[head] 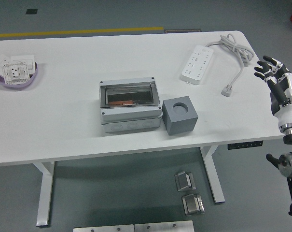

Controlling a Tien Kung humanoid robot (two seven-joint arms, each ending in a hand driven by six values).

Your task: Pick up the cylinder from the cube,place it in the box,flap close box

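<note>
Cylinder looks like it's already sitting inside the junction box (130,105) at center frame; cube (180,115) socket is showing empty. Right hand (277,84) is hovering at right edge, fingers spread, empty. Closing the flap is already done.

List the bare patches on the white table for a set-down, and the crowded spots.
Free: the wide stretch of white table between the purple tray of wall sockets and the grey flap-lid box; also the far middle. Crowded: the dark grey cube with a round hole right beside the box, and the white power strip with its cable far right, near the open right hand.
</note>
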